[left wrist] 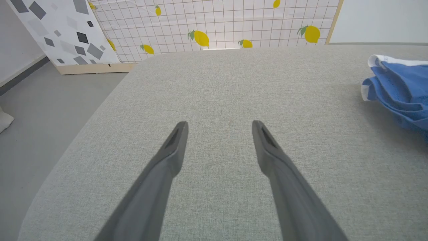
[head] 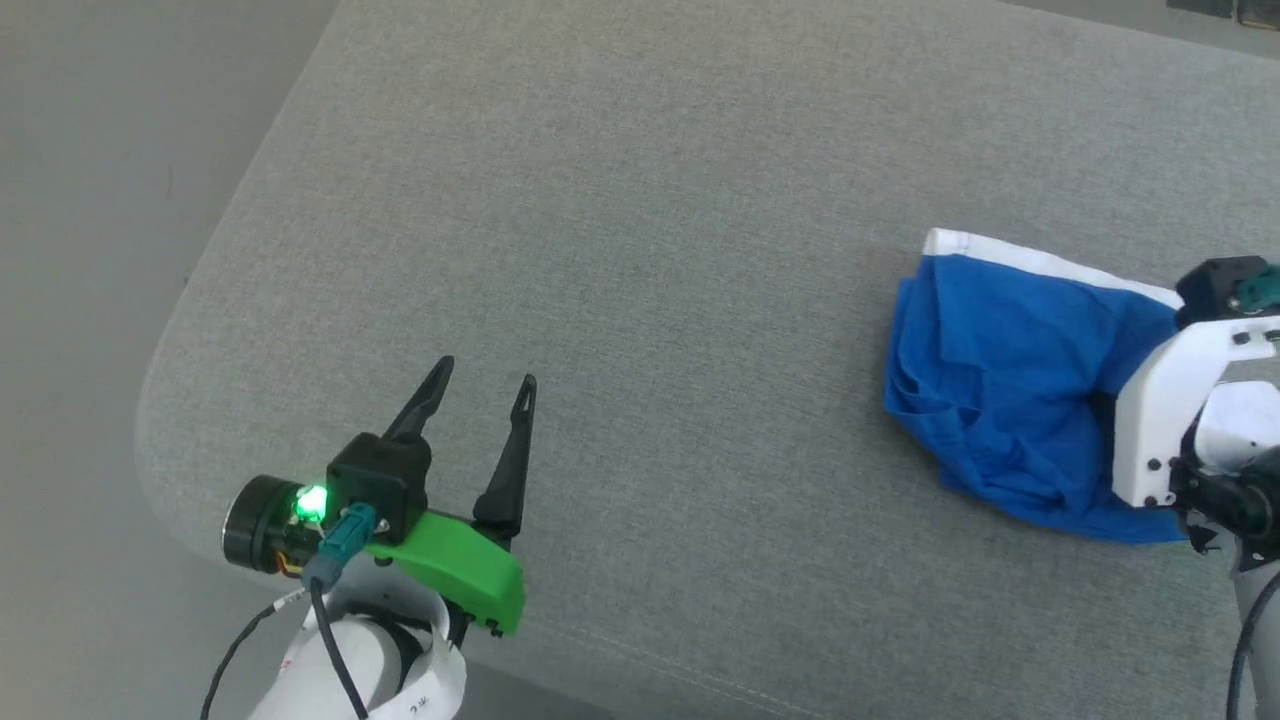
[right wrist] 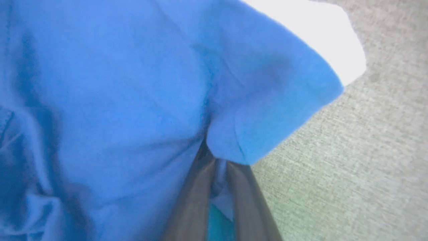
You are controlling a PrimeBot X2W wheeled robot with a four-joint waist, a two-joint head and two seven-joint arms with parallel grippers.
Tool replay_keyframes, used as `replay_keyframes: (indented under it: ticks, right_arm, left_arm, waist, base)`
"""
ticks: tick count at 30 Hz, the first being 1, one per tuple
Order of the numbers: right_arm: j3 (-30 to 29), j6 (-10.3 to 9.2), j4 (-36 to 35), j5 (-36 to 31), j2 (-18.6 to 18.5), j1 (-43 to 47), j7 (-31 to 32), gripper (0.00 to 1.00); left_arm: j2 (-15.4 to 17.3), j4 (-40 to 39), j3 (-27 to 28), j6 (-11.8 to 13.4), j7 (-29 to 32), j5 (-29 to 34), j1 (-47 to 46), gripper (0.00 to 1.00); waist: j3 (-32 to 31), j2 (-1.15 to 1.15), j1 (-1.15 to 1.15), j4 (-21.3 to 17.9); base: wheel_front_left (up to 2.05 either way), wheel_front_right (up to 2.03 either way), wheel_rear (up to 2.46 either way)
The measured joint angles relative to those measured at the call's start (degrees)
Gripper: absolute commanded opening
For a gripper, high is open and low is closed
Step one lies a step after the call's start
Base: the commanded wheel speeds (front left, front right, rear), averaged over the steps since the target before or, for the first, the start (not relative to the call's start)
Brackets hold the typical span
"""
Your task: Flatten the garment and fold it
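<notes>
Left pincer (left wrist: pixel 219 123) over grey fabric surface (left wrist: pixel 220 77).

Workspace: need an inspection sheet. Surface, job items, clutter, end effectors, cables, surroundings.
Surface: grey fabric top, rounded corner.
Job's things: blue shorts, bunched at the right, white trim along the far edge.
Clutter: nothing seen.
End effectors: left end effector open over the top, holding nothing; right end effector shut on a fold of the shorts.
Cables: black cable runs from the left wrist.
Surroundings: grey floor; lemon-print panel beyond the far edge.
</notes>
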Motion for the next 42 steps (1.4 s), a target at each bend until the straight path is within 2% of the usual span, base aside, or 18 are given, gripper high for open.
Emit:
replay_keyframes:
  ticks: [3, 6, 14, 19, 23, 28, 35, 42]
  right_arm:
    - [4.4, 0.0, -0.9, 0.0, -2.8, 0.0, -2.8, 0.0]
    - [9.7, 0.02, -3.1, 0.1, -7.3, -0.1, -5.0, 0.0]
    - [20.3, 0.02, -9.3, 2.6, -24.2, -3.5, -6.4, 0.0]
    - [22.2, 0.02, -8.8, 3.8, -33.4, -4.0, -8.1, 0.0]
    - [20.0, 0.02, -4.7, 4.1, -38.4, -4.0, -10.3, 0.0]
    - [13.5, 0.02, 4.3, 2.8, -41.2, -3.0, -15.0, 0.0]
    - [3.1, 0.03, 17.1, 0.1, -40.6, -2.0, -24.1, 0.0]
    - [-1.7, 0.03, 25.1, -4.0, -40.6, -3.0, -31.8, 0.0]
  left_arm:
    - [0.0, 0.5, -0.5, 0.0, 0.1, 0.0, 0.0, 1.0]
    - [0.0, 0.7, -0.8, 0.0, 0.3, 0.0, 0.2, 1.0]
    - [0.2, -0.8, -1.3, 0.3, 1.0, 0.0, 1.0, 1.0]
    - [0.4, -2.6, -1.4, 0.7, 1.4, 0.1, 0.8, 1.0]
    - [1.0, -4.1, -1.4, 0.7, 2.1, 1.6, 0.0, 1.0]
    - [2.0, -5.9, -1.4, 0.7, 2.9, 2.6, -1.5, 1.0]
    - [2.9, -8.3, -1.4, 0.7, 3.6, 3.4, -2.9, 1.0]
    - [4.4, -10.2, -0.3, 1.2, 3.5, 3.6, -3.5, 1.0]
  waist:
    - [-0.4, 0.0, 0.0, -1.1]
    - [-1.0, 0.0, 0.0, -2.8]
    - [-1.9, 0.0, 0.0, -9.9]
    - [-0.9, 0.0, 0.0, -14.7]
    - [1.3, 0.0, 0.0, -17.2]
    - [5.6, 0.0, 0.0, -19.1]
    - [12.3, 0.0, 0.01, -19.5]
    - [18.2, 0.0, 0.0, -18.5]
  base:
    - [0.0, 0.0, 0.0]
    - [0.0, 0.0, 0.0]
    - [0.0, 0.0, 0.0]
    - [0.0, 0.0, 0.0]
    - [0.0, 0.0, 0.0]
    - [0.0, 0.0, 0.0]
    - [0.0, 0.0, 0.0]
    - [0.0, 0.0, 0.0]
